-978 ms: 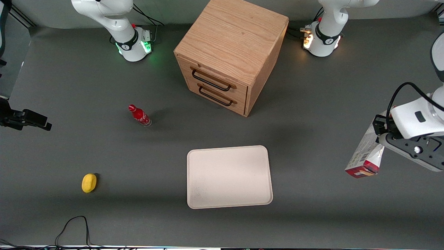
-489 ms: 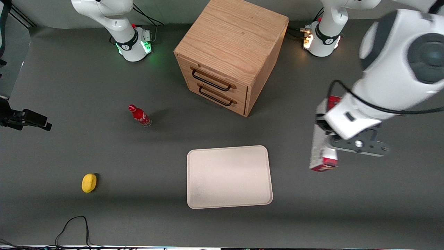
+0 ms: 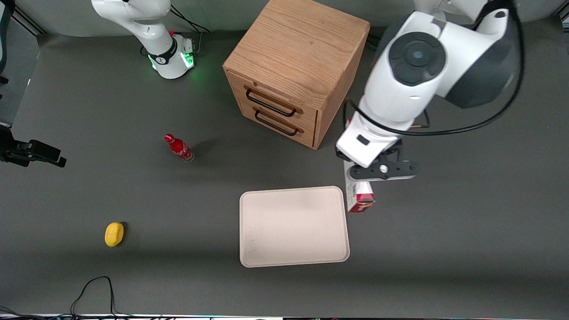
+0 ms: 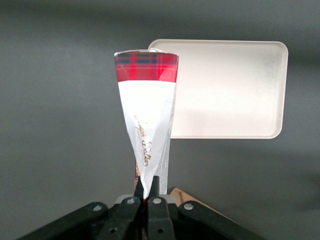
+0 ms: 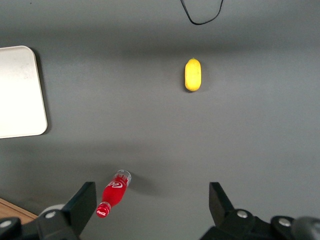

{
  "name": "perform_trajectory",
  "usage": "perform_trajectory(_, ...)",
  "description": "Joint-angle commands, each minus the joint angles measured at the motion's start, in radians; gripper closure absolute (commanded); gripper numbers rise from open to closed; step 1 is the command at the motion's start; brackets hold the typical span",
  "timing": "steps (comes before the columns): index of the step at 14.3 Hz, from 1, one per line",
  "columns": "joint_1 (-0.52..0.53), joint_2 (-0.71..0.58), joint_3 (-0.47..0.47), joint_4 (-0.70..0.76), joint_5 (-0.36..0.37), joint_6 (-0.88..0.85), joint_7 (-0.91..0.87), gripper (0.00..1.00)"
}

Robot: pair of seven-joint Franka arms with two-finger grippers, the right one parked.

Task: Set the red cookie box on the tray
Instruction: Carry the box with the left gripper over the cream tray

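The left arm reaches out over the table (wrist pointing down), its hand [image 3: 361,175] clamped tight.

The dark grey table [image 3: 466,249] carries the tray [image 3: 293,226], a wooden two-drawer cabinet [image 3: 295,66], a small red bottle [image 3: 178,148] and a yellow lemon-like object [image 3: 114,234]. The gripper [image 3: 358,186] hangs above the table just beside the tray, clamping the red cookie box [image 3: 359,199].

Working arm hides most of the held carton and the gripper.

From the front, the arm's wrist covers the gripper [image 3: 361,174] and the upper red cookie box [image 3: 358,199]; only its lower end shows, just beside the tray [image 3: 293,226]. In the wrist view the box hides one tray [image 4: 230,90] corner. The cabinet [image 3: 295,66] top is cut off at the frame edge.
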Motion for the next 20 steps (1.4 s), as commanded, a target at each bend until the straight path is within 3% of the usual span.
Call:
perform_trajectory(1,-0.019,0.024,0.019,-0.005,-0.005,0.010,-0.062,1.00)
perform_trajectory(8,-0.014,0.219,0.019,-0.049,0.004,0.220,-0.031,1.00)
perform_trajectory(13,-0.013,0.294,0.025,-0.142,0.012,0.424,-0.028,1.00)
perform_trajectory(20,0.005,0.377,0.040,-0.139,0.018,0.532,-0.034,1.00)
